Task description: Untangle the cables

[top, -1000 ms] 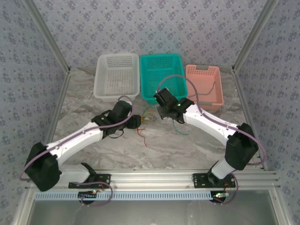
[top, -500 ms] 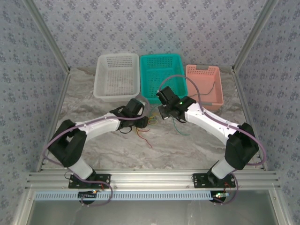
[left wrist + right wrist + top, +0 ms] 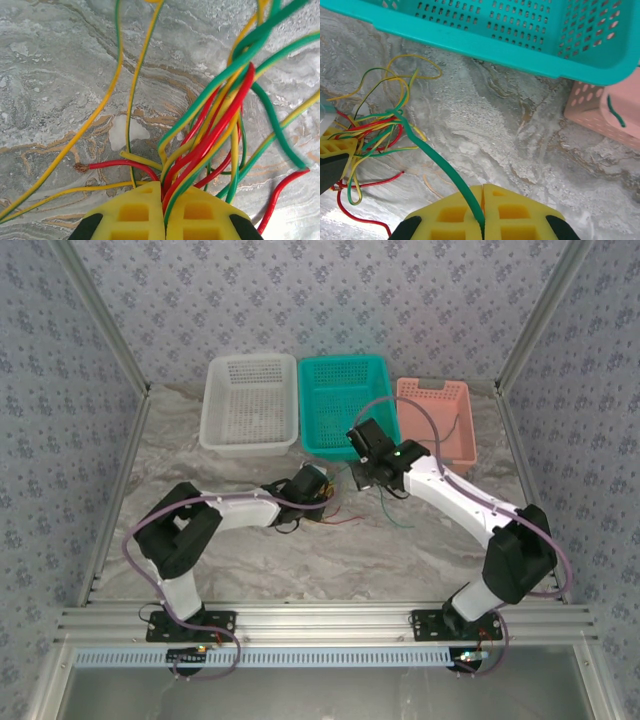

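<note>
The cables (image 3: 338, 508) are a small tangle of yellow, green and red wires on the marble table between the two arms. My left gripper (image 3: 320, 491) is shut on a bunch of red and yellow-green cables (image 3: 210, 135); in the left wrist view they run out between its yellow fingertips (image 3: 135, 210). My right gripper (image 3: 360, 476) is shut on a single green cable (image 3: 436, 159), which leads from its yellow pads (image 3: 510, 212) up-left into the tangle (image 3: 377, 131). The left gripper's fingers (image 3: 334, 148) show at the left edge of the right wrist view, beside the tangle.
Three baskets stand in a row at the back: white (image 3: 250, 405), teal (image 3: 322, 440) and pink (image 3: 452, 450). The teal basket (image 3: 520, 30) is just beyond the right gripper. A green wire lies in the pink basket (image 3: 592, 117). Loose wire ends trail right (image 3: 396, 516).
The left arm swung right to the tangle and its jaws closed on a bunch of cables. The right gripper shifted slightly right, still holding the green cable.
</note>
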### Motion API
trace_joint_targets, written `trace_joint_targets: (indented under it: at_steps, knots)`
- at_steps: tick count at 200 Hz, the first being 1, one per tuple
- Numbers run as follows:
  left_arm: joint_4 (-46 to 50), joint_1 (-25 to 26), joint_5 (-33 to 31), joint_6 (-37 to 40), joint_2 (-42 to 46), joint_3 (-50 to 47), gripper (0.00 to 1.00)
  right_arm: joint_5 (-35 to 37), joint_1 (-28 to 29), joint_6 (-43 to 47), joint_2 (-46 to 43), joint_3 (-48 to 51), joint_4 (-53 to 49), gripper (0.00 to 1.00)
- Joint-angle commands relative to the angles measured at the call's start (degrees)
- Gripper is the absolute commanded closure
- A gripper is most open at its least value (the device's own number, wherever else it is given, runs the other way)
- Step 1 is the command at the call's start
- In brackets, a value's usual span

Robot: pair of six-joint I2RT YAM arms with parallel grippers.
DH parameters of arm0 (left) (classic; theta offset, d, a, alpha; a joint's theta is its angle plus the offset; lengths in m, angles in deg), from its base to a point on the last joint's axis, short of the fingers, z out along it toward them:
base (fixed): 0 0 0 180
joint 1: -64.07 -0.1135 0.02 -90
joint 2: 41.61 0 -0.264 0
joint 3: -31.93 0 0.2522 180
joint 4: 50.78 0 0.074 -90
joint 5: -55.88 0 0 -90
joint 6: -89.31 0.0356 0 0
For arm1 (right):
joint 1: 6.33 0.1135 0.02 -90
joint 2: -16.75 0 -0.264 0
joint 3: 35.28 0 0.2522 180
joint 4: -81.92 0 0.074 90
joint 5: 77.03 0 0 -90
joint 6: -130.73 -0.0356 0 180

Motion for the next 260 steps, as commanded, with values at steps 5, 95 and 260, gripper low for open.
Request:
trace_joint_targets:
  at_steps: [5,95,260]
  knots:
    - [3.73,0.07,-2.49,-2.66,-0.81,-5.30,1.00,2.13,-2.53,-1.56,-4.98,-3.55,-3.52,1.00]
    - [12.48,-1.94,-9.39,-6.14,7.24,-8.71,1.00,-2.49,-11.81,-2.65,-15.84,-7.13,-5.49,1.00]
    - [9.47,-2.61,12.92,-34.87,37.60,4.82,0.28,-12.49,-6.51,-3.28,-14.73,-1.50,8.66,1.00]
